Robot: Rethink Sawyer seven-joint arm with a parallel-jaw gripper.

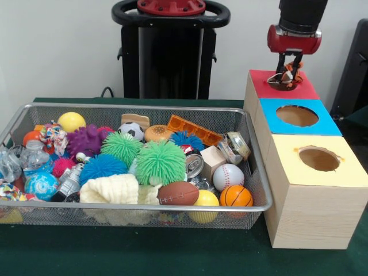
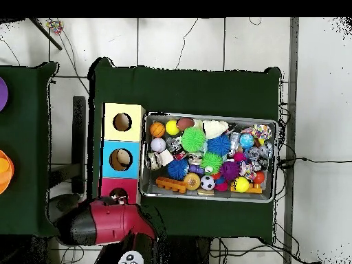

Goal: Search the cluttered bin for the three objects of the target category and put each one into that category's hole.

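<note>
Gripper [image 1: 287, 76] is gripping a small orange-and-white toy [image 1: 289, 75], hovering over far red box's hole [image 1: 280, 84]; drop step. Next: let go, then back to wire bin [image 1: 260, 202].

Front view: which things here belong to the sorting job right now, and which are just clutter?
In the job:
- gripper, over the red box
- small orange and white toy in the gripper, at the red box's hole
- wire bin

Lying about for now:
- blue box and yellow box
- green spiky ball
- brown football
- baseball
- basketball
</note>
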